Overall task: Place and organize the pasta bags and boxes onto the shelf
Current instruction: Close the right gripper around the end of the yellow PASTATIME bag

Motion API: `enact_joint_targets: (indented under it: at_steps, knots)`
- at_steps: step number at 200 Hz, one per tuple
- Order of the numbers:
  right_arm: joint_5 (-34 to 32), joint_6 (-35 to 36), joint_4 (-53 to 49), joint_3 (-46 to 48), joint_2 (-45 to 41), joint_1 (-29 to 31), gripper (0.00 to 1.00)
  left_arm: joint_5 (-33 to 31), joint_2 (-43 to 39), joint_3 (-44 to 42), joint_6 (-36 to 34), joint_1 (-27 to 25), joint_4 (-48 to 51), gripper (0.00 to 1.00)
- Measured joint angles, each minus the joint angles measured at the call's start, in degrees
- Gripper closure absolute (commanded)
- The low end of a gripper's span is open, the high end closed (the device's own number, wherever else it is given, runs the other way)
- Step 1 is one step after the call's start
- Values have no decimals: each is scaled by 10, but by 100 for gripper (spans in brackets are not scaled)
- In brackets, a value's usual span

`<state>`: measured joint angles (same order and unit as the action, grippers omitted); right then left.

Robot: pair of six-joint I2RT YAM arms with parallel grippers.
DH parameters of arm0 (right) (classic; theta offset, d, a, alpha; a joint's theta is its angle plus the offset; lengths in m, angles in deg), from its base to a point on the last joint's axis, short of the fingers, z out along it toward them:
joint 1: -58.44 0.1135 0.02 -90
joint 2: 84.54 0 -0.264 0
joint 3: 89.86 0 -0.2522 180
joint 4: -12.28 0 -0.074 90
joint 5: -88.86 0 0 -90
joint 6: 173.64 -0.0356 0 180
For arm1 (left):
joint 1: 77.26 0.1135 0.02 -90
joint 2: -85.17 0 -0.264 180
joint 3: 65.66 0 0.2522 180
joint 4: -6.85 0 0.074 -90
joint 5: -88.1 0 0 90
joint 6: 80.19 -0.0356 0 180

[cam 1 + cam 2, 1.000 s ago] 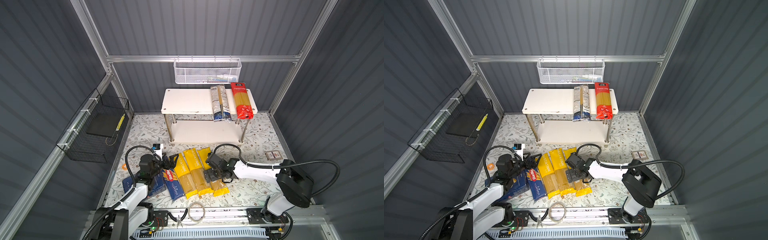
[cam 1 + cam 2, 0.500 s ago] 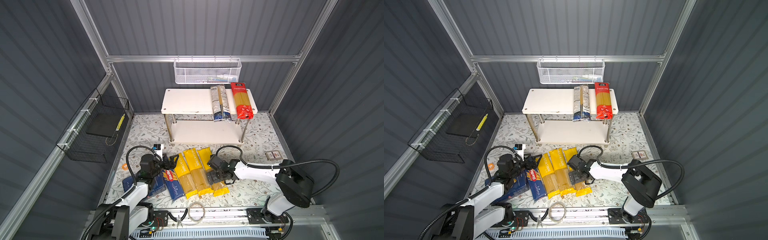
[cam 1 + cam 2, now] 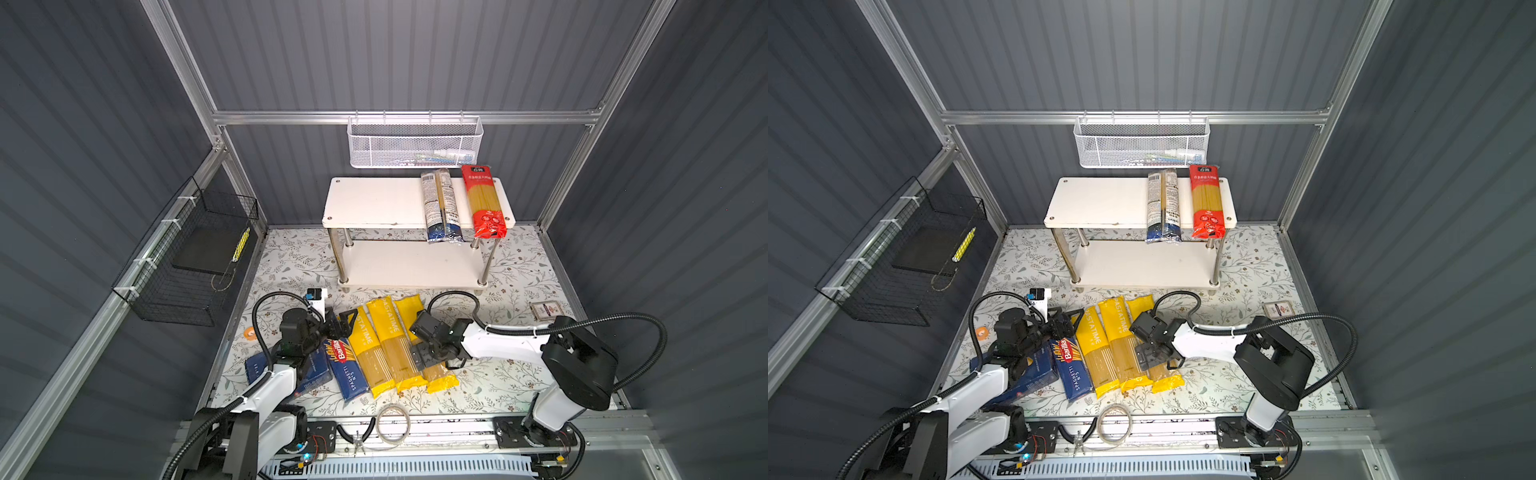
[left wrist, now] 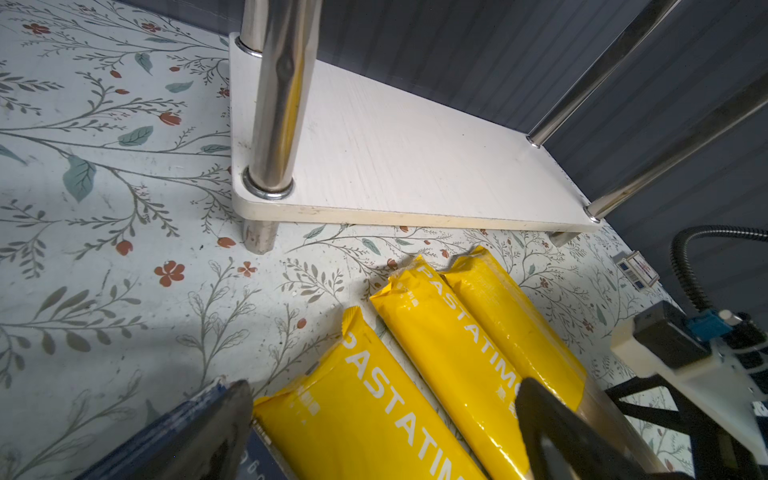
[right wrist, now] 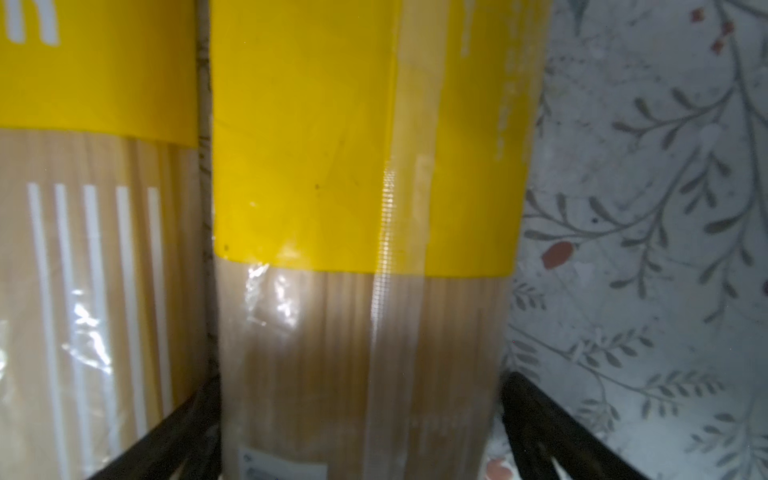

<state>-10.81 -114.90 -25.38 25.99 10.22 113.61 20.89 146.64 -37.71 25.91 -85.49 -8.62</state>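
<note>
The white shelf [image 3: 374, 203] stands at the back, with the clear dark-blue-ended bag [image 3: 442, 205] and the red bag [image 3: 484, 201] side by side on its top board. Three yellow bags lie on the floor in front: left [image 3: 368, 353], middle [image 3: 392, 345], right [image 3: 409, 309]. My right gripper [image 5: 357, 436] is open, one finger on each side of the right yellow bag [image 5: 361, 187]. My left gripper [image 4: 386, 432] is open over the far end of the left yellow bag [image 4: 365, 407]. The narrow spaghetti box [image 3: 347, 368] and the wide box [image 3: 316, 374] lie to the left, the wide one partly under my left arm.
A white mesh basket [image 3: 415, 143] hangs above the shelf and a black wire basket [image 3: 187, 266] hangs on the left wall. A small card [image 3: 546, 309] lies on the floor at the right. A cable coil [image 3: 392, 422] and pliers [image 3: 357, 434] rest at the front rail.
My right gripper has shifted slightly along the right yellow bag and sits lower around it. The left arm has barely moved.
</note>
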Motion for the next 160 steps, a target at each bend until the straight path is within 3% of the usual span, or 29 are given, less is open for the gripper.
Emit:
enact_joint_targets:
  at_steps: [58,160]
  knots:
    - [-2,-7,2,1,0,0,3,0,-1,0,0,0,0,0]
    - [-9,-24,16,5,0,3,18,0,-10,0,0,0,0,0]
